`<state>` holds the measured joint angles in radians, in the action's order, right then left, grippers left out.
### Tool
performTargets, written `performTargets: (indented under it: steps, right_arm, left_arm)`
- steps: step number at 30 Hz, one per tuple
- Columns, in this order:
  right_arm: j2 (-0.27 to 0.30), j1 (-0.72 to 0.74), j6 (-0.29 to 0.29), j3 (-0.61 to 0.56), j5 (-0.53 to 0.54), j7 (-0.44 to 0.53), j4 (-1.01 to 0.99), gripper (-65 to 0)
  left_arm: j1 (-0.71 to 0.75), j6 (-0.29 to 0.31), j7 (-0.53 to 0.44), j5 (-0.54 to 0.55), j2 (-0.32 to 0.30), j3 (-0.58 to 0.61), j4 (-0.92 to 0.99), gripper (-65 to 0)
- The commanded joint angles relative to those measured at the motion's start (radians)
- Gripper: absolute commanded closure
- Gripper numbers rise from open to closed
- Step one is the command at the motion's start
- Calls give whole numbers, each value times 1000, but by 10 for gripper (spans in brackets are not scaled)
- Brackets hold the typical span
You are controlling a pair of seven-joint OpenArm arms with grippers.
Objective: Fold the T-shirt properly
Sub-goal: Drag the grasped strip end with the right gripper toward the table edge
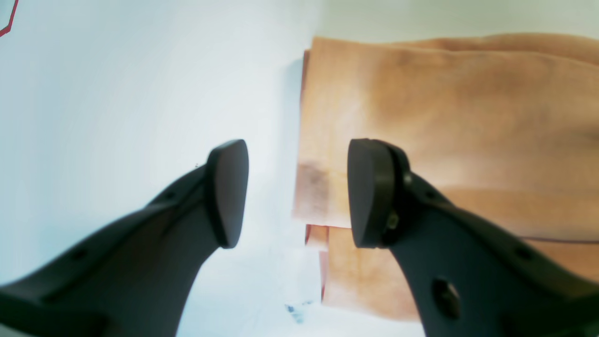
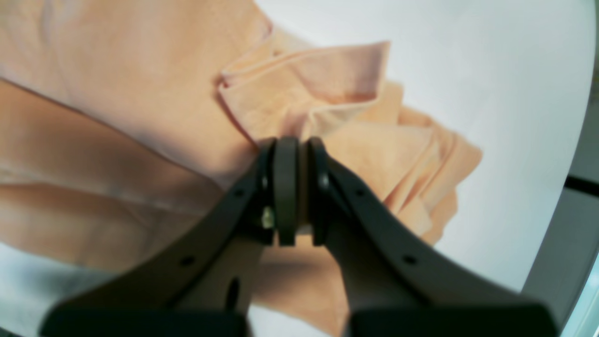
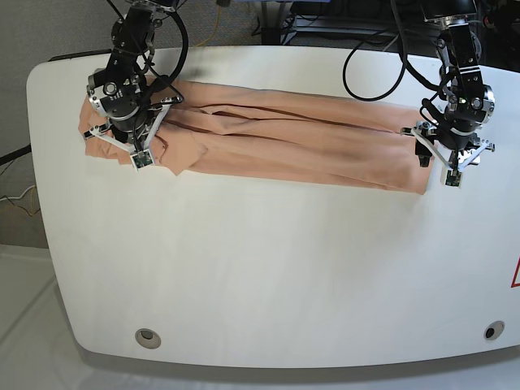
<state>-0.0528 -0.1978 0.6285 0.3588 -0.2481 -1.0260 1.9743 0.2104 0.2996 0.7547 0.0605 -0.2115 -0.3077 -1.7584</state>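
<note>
The peach T-shirt (image 3: pixel 284 138) lies as a long narrow strip across the far part of the white table (image 3: pixel 268 268). In the base view my right gripper (image 3: pixel 122 148) is at the strip's left end. The right wrist view shows that gripper (image 2: pixel 299 146) shut on a bunched, pleated bit of the T-shirt (image 2: pixel 117 93). At the strip's right end my left gripper (image 3: pixel 436 166) stands open. Seen from the left wrist, this gripper (image 1: pixel 297 192) straddles the end edge of the T-shirt (image 1: pixel 444 117), one finger (image 1: pixel 229 192) over bare table and the other finger (image 1: pixel 369 192) over fabric.
Black cables (image 3: pixel 382 57) hang behind the table's far edge. The near edge carries two small round holes (image 3: pixel 147 335) (image 3: pixel 488 331). A red mark (image 3: pixel 514 276) sits at the table's right side. The table's rounded edge (image 2: pixel 557 224) runs close past the bunched end.
</note>
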Motion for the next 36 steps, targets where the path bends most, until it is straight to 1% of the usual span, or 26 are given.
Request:
performTargets:
  steps: [1, 12, 15, 19, 24, 32, 34, 36]
  right_arm:
    - [8, -6, -6, 1, -4, 11, 33, -35]
    - [11, -32, -14, 6, -6, 11, 32, -35]
    - [11, -32, -14, 35, -6, 9, 24, -35]
    - [11, -21, -14, 59, -4, 9, -33, -35]
    - [11, -10, -14, 59, -4, 9, -102, -35]
    - [11, -4, -14, 59, -4, 9, -126, -42]
    - [11, -4, -14, 58, -4, 9, -125, -60]
    - [11, -4, -14, 58, -4, 9, -125, -122]
  left_arm:
    - [-12, -3, -24, 3, -12, -3, -18, -307]
    - [-13, -3, -24, 3, -12, -3, -18, -307]
    - [-13, -3, -24, 3, -12, -3, -18, -307]
    - [-13, -3, -24, 3, -12, -3, -18, -307]
    - [-13, -3, -24, 3, -12, -3, -18, -307]
    - [-9, -3, -24, 3, -10, -3, -18, -307]
    - [-7, -3, -24, 3, -10, -3, -18, -307]
    - [-7, -3, -24, 3, -10, -6, -18, -307]
